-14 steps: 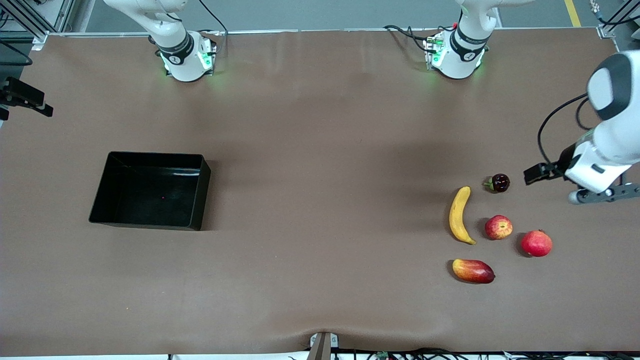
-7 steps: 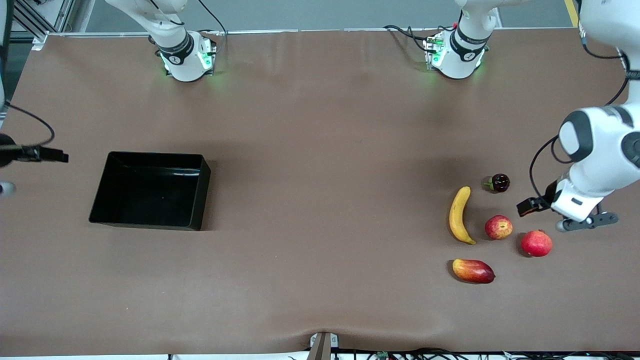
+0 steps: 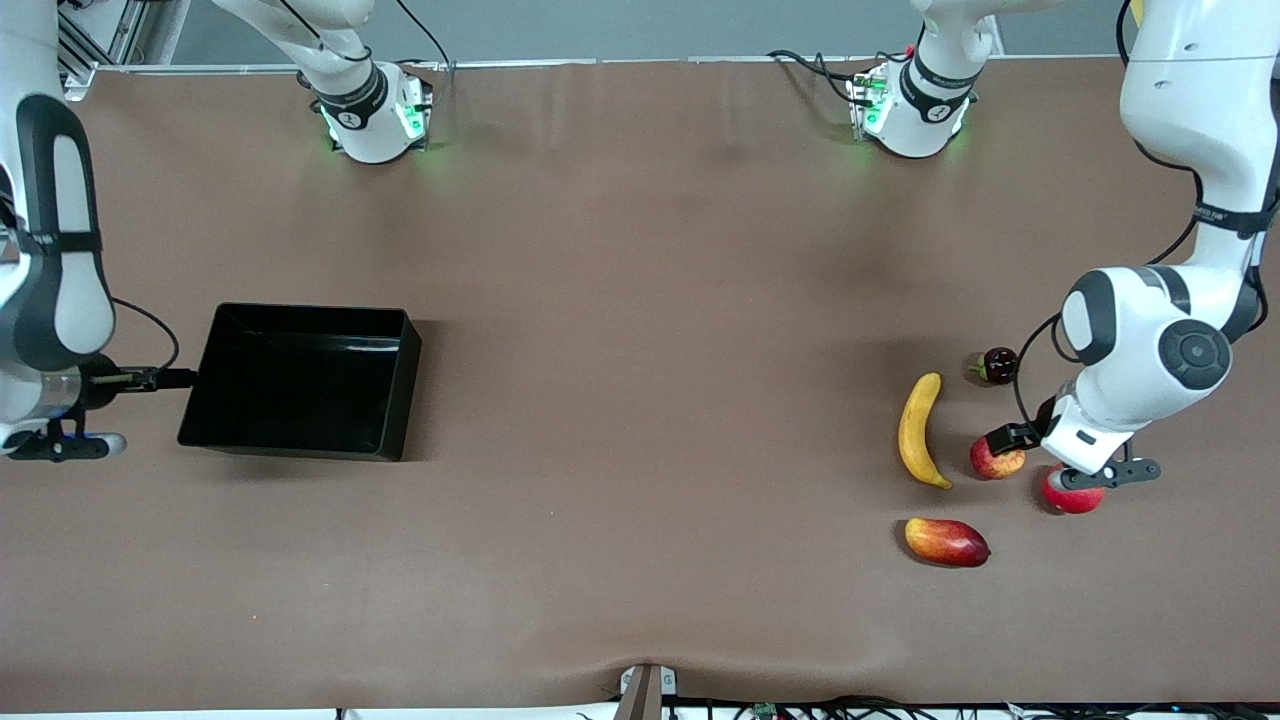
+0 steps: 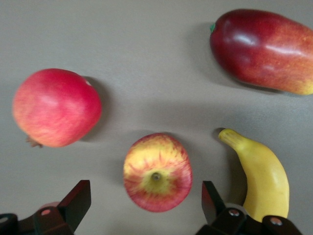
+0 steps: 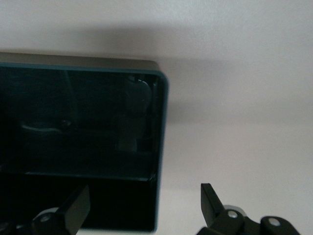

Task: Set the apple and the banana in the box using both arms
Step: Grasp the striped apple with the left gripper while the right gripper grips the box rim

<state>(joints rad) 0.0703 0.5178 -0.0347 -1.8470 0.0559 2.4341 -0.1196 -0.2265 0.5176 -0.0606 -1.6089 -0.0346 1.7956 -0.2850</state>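
The apple (image 3: pixel 1000 462) lies on the table between the banana (image 3: pixel 917 431) and a red pomegranate (image 3: pixel 1073 497). My left gripper (image 3: pixel 1004 438) hangs open just over the apple. In the left wrist view the apple (image 4: pixel 156 171) sits centred between the two open fingertips of my left gripper (image 4: pixel 145 198), with the banana (image 4: pixel 264 178) beside one finger. The black box (image 3: pixel 403 385) stands empty toward the right arm's end. My right gripper (image 3: pixel 165 378) is open and empty at the box's outer edge. In the right wrist view my right gripper (image 5: pixel 144 205) frames the box's corner wall (image 5: pixel 161 147).
A red-yellow mango (image 3: pixel 946 541) lies nearer to the front camera than the banana and also shows in the left wrist view (image 4: pixel 264 49). A small dark fruit (image 3: pixel 999 365) lies farther off. The pomegranate also shows in the left wrist view (image 4: pixel 56 107). Bare brown table spans the middle.
The left arm has swung down from beside the dark fruit to over the apple. The right arm has come into view and moved its gripper up to the box's edge.
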